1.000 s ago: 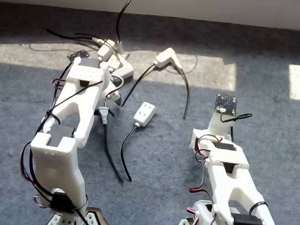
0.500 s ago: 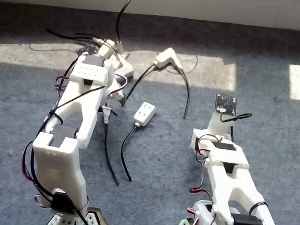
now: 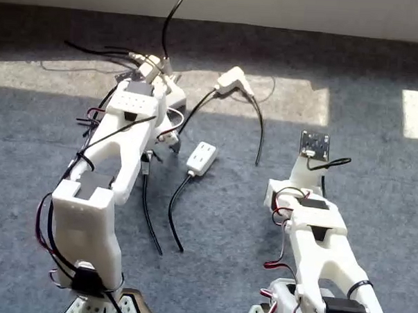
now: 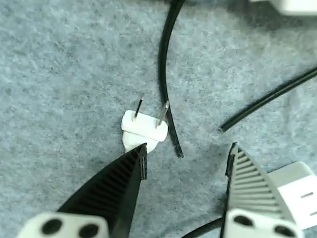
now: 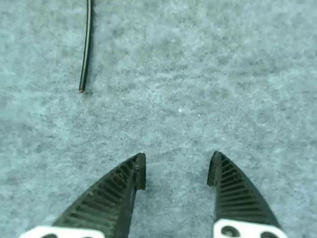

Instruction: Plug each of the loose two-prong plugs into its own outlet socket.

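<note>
A white two-prong plug [image 4: 143, 128] on a black cord lies on the grey carpet, prongs up; in the high view the plug [image 3: 146, 161] sits just beside my left arm. My left gripper [image 4: 187, 153] is open over it, one finger [image 4: 130, 171] touching the plug's body, the other finger [image 4: 245, 178] beside a white outlet socket [image 4: 299, 184]. That socket [image 3: 201, 157] lies mid-carpet. A second white socket [image 3: 232, 79] lies farther back. My right gripper [image 5: 176, 171] hangs open over bare carpet, near a black cord end [image 5: 86, 44].
More white adapters and black cords [image 3: 154, 67] crowd the far side behind the left arm. Two black cords [image 3: 173, 210] trail toward the arm bases. A sunlit band [image 3: 295, 98] crosses the carpet. The right arm's wrist [image 3: 283, 185] stands right of the sockets.
My left arm has swung right and farther out, toward the mid-carpet socket. The plug's cord tail has shifted slightly left. The right arm has kept still.
</note>
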`<action>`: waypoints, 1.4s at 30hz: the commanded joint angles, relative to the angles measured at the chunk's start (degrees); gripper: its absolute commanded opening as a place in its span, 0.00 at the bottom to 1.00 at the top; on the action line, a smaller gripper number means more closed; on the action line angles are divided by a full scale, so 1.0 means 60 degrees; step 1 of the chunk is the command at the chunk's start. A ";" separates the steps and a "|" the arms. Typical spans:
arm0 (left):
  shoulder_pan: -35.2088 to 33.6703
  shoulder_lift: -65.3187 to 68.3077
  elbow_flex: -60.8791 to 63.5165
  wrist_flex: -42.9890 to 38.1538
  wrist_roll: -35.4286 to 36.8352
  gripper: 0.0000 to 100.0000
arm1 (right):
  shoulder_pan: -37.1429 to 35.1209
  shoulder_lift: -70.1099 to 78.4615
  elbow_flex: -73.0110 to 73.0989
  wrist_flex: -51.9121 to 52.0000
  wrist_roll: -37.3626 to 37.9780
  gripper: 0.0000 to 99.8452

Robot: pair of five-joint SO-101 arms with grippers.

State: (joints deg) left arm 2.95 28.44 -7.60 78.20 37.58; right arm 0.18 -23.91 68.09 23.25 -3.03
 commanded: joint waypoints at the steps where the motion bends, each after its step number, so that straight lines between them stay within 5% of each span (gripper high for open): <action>1: -0.0740 0.0256 -0.0315 -0.0220 -0.0044 0.27 | -0.0095 -0.0271 -0.0007 -0.0154 -0.0029 0.21; 26: -0.2147 0.0300 0.0447 -0.0103 -0.0044 0.26 | -0.0095 -0.0271 -0.0007 -0.0154 -0.0029 0.21; 34: -0.2190 0.0315 0.0491 -0.0337 -0.0088 0.00 | -0.0095 -0.0271 -0.0007 -0.0154 -0.0029 0.21; 42: -0.2147 0.0315 0.0535 -0.0293 -0.0117 0.03 | -0.0110 -0.0271 -0.0022 -0.0154 -0.0029 0.21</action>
State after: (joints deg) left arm -7.96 30.29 -4.97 76.44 37.41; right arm 0.18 -23.91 68.09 23.25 -3.03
